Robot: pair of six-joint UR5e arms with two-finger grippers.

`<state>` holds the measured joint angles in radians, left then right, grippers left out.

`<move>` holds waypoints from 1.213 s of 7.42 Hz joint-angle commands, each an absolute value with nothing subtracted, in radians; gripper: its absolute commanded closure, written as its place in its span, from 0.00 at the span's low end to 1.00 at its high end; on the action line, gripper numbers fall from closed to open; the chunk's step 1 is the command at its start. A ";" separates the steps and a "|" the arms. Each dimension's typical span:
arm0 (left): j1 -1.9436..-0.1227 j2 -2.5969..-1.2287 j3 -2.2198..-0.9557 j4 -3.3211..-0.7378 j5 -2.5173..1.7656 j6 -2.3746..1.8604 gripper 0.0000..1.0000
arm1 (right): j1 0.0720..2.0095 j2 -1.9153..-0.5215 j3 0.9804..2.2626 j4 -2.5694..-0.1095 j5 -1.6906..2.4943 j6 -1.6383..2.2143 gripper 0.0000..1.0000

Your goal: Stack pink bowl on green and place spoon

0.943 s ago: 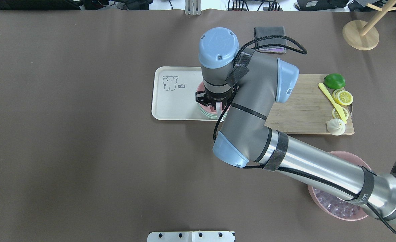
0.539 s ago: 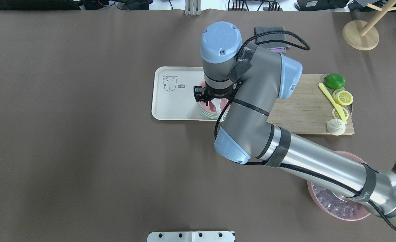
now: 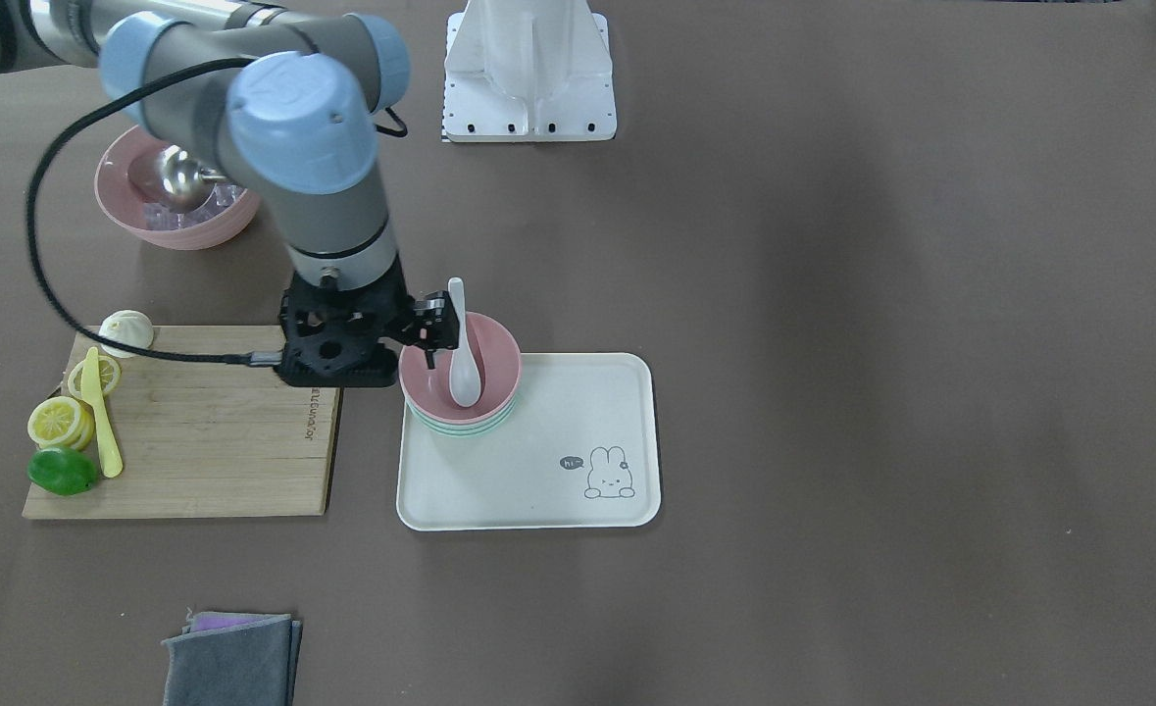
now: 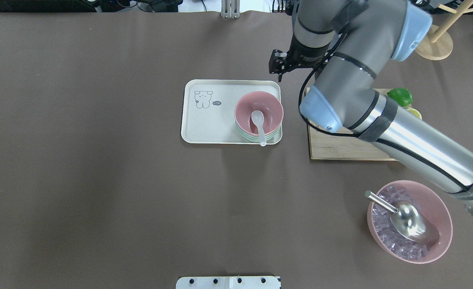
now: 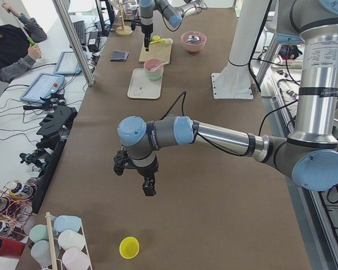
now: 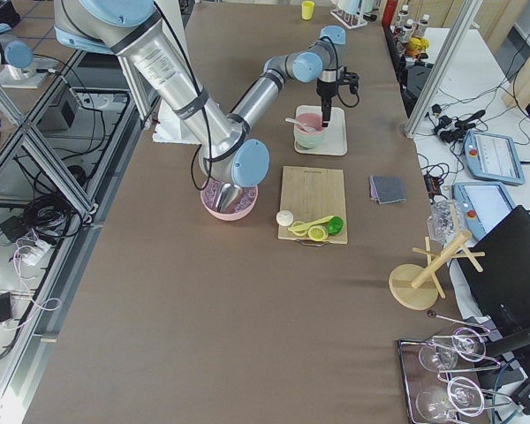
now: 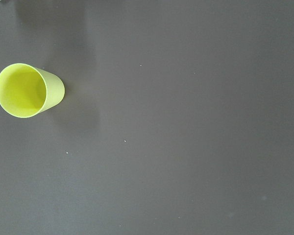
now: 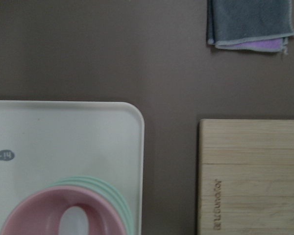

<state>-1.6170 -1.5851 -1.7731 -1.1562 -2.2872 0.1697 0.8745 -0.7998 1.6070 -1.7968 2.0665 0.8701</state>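
Observation:
The pink bowl (image 4: 271, 107) sits nested on the green bowl stack (image 4: 247, 137) at the right end of the cream tray (image 4: 208, 128). A white spoon (image 4: 257, 119) lies in the pink bowl, its handle over the near rim. My right gripper (image 4: 277, 68) hangs raised beyond the tray's far right corner, open and empty. In the front view it (image 3: 432, 338) is beside the bowl (image 3: 494, 358) and the spoon (image 3: 463, 378). My left gripper (image 5: 148, 188) shows only in the left side view, far from the tray; it is empty, and I cannot tell whether it is open or closed.
A wooden cutting board (image 4: 340, 148) with lime, lemon slices and a yellow knife (image 3: 102, 422) lies right of the tray. A large pink bowl of ice with a metal scoop (image 4: 409, 224) stands near right. A grey cloth (image 3: 229, 657) and a yellow cup (image 7: 24, 90) are on the table.
My right gripper has let go of the spoon, risen and moved away to the far right of the tray. The spoon stays in the pink bowl.

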 commanded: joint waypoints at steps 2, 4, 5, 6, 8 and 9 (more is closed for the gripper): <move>-1.629 -1.583 -1.770 -1.157 -2.287 0.172 0.01 | 1.116 -0.954 1.615 -1.798 2.218 0.523 0.00; -1.628 -1.585 -1.772 -1.158 -2.287 0.173 0.01 | 1.228 -1.113 1.682 -1.801 2.227 0.311 0.00; -1.628 -1.586 -1.770 -1.158 -2.287 0.173 0.01 | 1.279 -1.176 1.695 -1.807 2.227 0.193 0.00; -1.628 -1.588 -1.772 -1.160 -2.286 0.172 0.01 | 1.325 -1.242 1.703 -1.806 2.227 0.122 0.00; -1.628 -1.588 -1.766 -1.160 -2.287 0.172 0.01 | 1.425 -1.398 1.765 -1.805 2.229 0.016 0.00; -1.626 -1.592 -1.775 -1.158 -2.287 0.169 0.01 | 1.457 -1.483 1.817 -1.801 2.229 0.006 0.00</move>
<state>-1.6272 -1.5885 -1.7677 -1.1590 -2.2866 0.1712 1.4070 -1.3761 1.7601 -1.8045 2.2286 0.0400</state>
